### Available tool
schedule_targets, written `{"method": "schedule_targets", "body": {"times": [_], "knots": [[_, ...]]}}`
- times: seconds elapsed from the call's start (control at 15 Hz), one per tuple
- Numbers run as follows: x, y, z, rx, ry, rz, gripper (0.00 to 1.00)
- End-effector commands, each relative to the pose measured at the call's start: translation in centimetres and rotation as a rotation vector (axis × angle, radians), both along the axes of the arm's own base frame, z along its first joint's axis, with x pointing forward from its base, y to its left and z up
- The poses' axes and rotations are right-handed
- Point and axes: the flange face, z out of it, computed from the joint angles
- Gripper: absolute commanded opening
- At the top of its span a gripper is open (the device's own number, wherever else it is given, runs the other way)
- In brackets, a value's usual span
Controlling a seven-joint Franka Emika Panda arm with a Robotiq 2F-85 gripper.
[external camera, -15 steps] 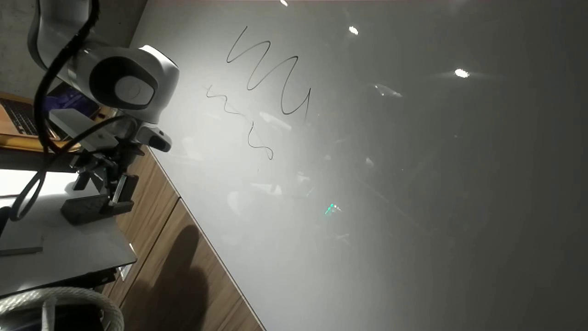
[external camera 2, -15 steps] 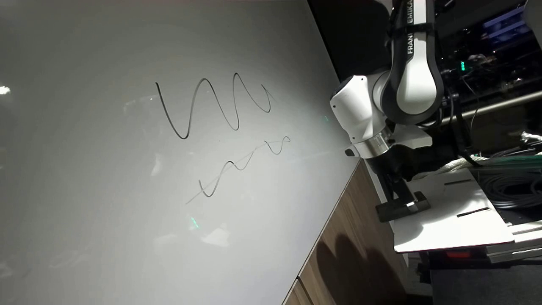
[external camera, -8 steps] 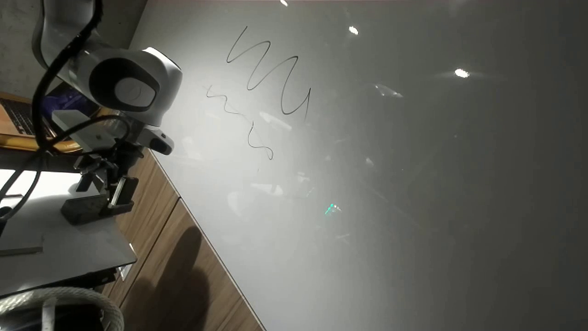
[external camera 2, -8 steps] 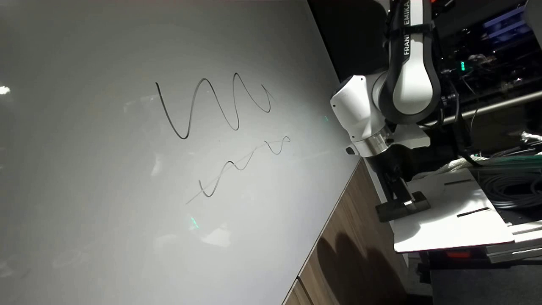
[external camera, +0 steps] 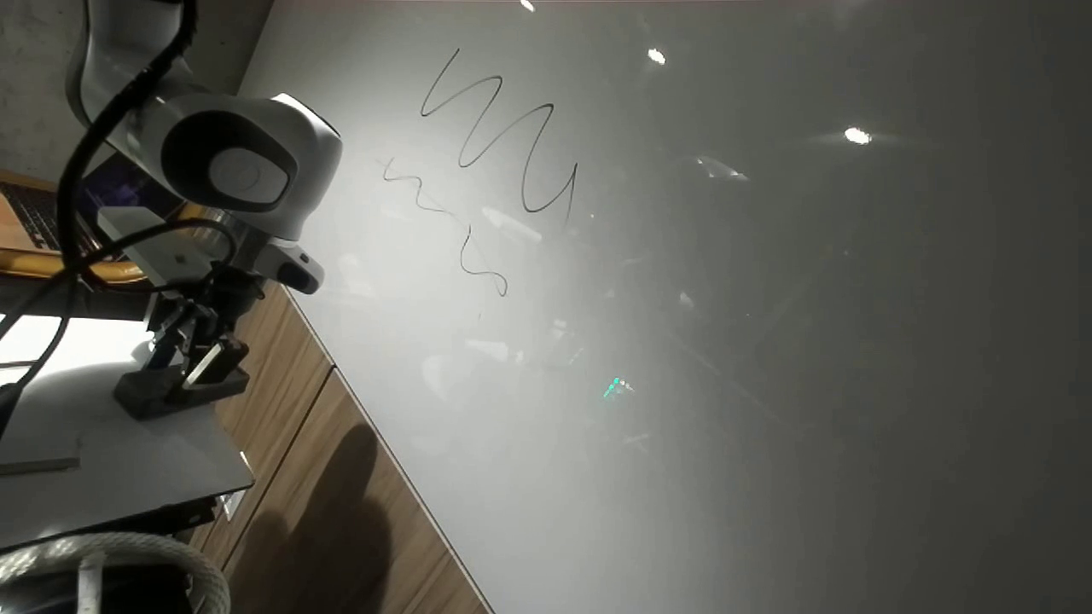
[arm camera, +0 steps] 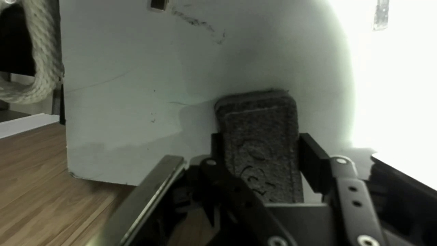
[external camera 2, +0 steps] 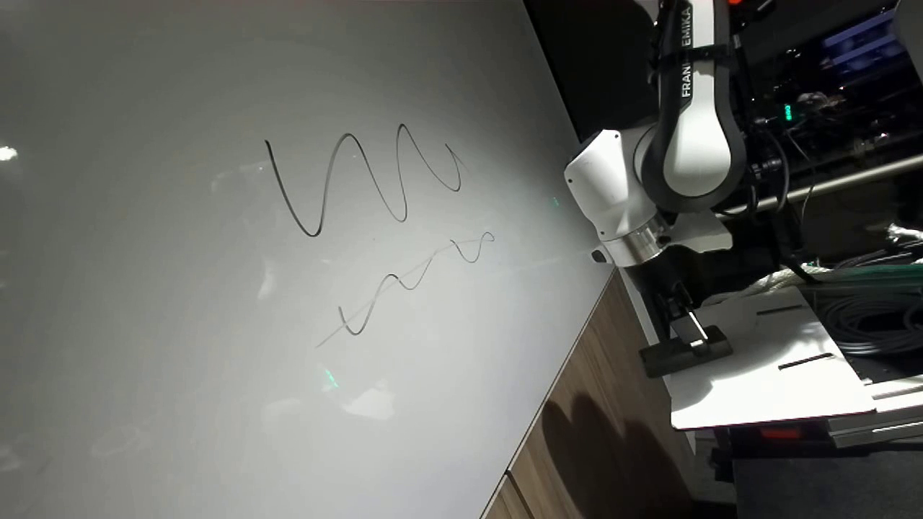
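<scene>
A dark grey felt eraser [arm camera: 259, 118] lies on a white board-like shelf [arm camera: 112, 109]. My gripper [arm camera: 261, 153] is closing on it, with one black pad [arm camera: 310, 155] beside its right side and the other pad beside its left side. Part of the eraser's lower end is hidden by the gripper. In both exterior views the gripper [external camera: 189, 362] [external camera 2: 691, 335] reaches down to the middle of the eraser [external camera: 141, 395] [external camera 2: 663, 359], and both ends of it stick out past the fingers. The eraser still appears to rest on the shelf.
A large glossy whiteboard [external camera: 725, 477] [external camera 2: 180, 404] with wavy black marker lines [external camera: 499, 78] [external camera 2: 315, 235] stands beside the arm. Wood-grain panels [external camera: 281, 460] [external camera 2: 620, 360] border it. Thick white rope [arm camera: 44, 48] hangs near the shelf's edge. Black cables [external camera: 64, 196] loop along the arm.
The gripper's fingers have moved closer together around the eraser, which has stayed in place. The arm has shifted slightly, and its hanging cable has swung.
</scene>
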Motion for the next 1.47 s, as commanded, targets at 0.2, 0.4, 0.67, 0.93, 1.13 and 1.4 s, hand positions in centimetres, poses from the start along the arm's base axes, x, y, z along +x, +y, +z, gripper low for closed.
{"method": "schedule_targets", "body": {"times": [0.2, 0.4, 0.67, 0.93, 1.13, 1.4], "knots": [[0.2, -0.3, 0.5, 0.018, -0.003, 0.003, 0.3], [0.6, 0.3, 1.7, 0.009, -0.034, 0.008, 0.3], [0.0, 2.0, 3.8, -0.015, -0.087, 0.04, 0.3], [0.9, 4.8, 6.5, -0.039, -0.146, 0.084, 0.3], [0.6, 7.1, 8.9, -0.047, -0.215, 0.115, 0.3], [-0.1, 9.6, 12.9, -0.03, -0.342, 0.133, 0.3]]}}
